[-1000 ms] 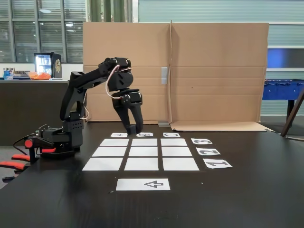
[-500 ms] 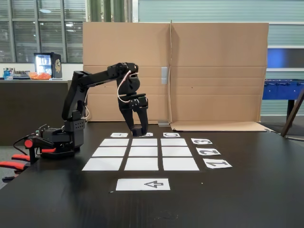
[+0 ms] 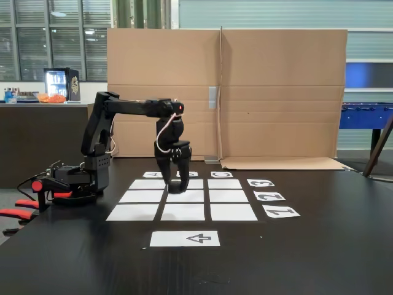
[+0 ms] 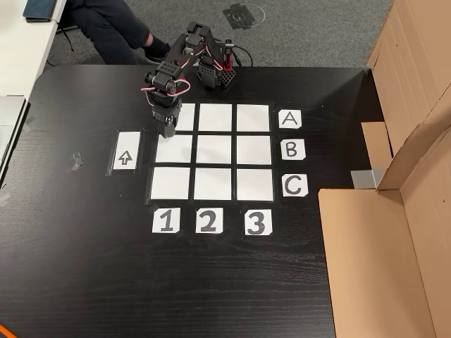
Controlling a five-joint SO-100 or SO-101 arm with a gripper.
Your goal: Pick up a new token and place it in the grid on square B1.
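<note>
- Surface: black table (image 4: 84, 282), matte, with a rounded corner at the far left of the other view. Grey carpet beyond its edge.
- Room: folded cardboard screen (image 3: 276, 92) stands along the table's back edge in the fixed view. Windows and a counter sit behind on the left; a blue table is cut off at the right.
- Grid (image 4: 215, 151): nine white paper rectangles, three by three, mid-table. Labels A, B, C run along one side and 1, 2, 3 along another. A white strip with a black arrow (image 4: 125, 150) lies just outside column 1.
- Arm base (image 3: 73, 181) sits near the table's left edge in the fixed view.
- Gripper (image 3: 172, 187) points down over the grid. In the other view, gripper (image 4: 168, 131) is at the A1/B1 border.
- Square B1 (image 4: 174, 151): partly covered by the gripper.
- Jaws slightly apart; the token is hidden or lost against the black fingers. Cannot tell whether it is held.
- A seated person's legs (image 4: 113, 32) are cut off at the top edge.
</note>
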